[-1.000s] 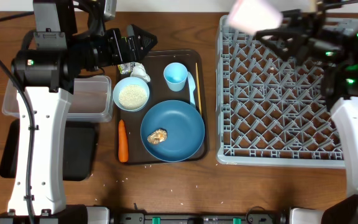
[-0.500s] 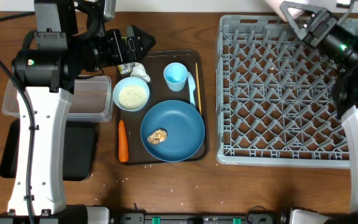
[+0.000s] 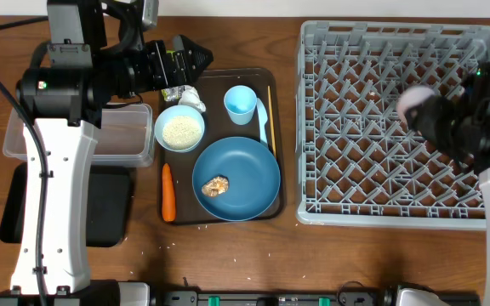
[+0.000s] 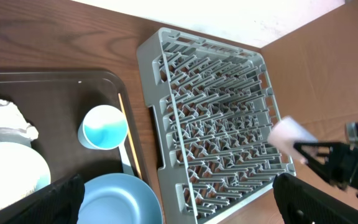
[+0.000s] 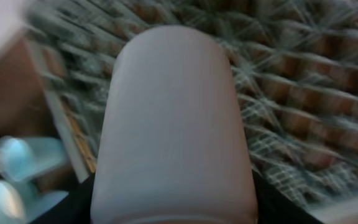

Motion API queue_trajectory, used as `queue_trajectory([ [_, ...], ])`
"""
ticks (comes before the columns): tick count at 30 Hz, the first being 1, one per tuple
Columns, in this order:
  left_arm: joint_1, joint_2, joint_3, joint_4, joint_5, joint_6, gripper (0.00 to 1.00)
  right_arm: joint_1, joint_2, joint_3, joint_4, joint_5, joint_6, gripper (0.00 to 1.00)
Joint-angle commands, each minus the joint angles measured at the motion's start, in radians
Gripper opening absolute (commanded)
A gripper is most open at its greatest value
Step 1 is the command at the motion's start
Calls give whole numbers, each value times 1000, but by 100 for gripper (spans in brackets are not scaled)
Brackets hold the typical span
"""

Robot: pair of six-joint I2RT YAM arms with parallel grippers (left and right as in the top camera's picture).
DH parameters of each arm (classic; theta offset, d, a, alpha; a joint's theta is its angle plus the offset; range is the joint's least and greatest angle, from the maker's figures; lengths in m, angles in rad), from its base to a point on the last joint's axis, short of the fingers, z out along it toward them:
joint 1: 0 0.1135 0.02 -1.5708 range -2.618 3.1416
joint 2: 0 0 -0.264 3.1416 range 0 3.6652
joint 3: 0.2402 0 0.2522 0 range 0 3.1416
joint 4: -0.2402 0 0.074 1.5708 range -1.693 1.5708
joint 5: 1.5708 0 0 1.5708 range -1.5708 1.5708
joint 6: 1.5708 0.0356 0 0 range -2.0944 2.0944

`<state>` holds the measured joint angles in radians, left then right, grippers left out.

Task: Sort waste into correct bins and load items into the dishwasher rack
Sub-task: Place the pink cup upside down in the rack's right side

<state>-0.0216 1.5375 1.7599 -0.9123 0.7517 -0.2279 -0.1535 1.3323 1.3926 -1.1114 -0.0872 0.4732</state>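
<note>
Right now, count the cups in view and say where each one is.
2. The light-blue cup stands upright on the brown tray. The pink cup is gripped by the right gripper above the dishwasher rack. The arms may hide others.

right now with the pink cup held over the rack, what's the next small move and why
Probably lower the right hand so the pink cup seats among the dishwasher rack pegs before release: it looks gripped above the lattice, not yet resting.
</note>
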Motion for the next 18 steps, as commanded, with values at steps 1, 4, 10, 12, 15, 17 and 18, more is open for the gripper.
queue_trajectory([
  [1, 2, 0, 6, 0, -5, 18, 98, -41, -20, 34, -91, 155, -84, 45],
  [4, 2, 0, 6, 0, -5, 18, 98, -125, -4, 33, -169, 130, -121, 45],
  [10, 2, 0, 6, 0, -5, 18, 98, -272, 72, 33, -200, 105, -175, 45],
  [12, 2, 0, 6, 0, -5, 18, 98, -301, 109, 33, -180, 105, -175, 45],
  [15, 2, 0, 6, 0, -5, 18, 98, -315, 168, 33, -142, 105, -175, 46],
  [17, 2, 0, 6, -4, -5, 18, 98, -316, 215, 33, -136, 87, -175, 47],
  [18, 2, 0, 6, -7, -5, 17, 98, -316, 236, 33, -137, 67, -175, 48],
])
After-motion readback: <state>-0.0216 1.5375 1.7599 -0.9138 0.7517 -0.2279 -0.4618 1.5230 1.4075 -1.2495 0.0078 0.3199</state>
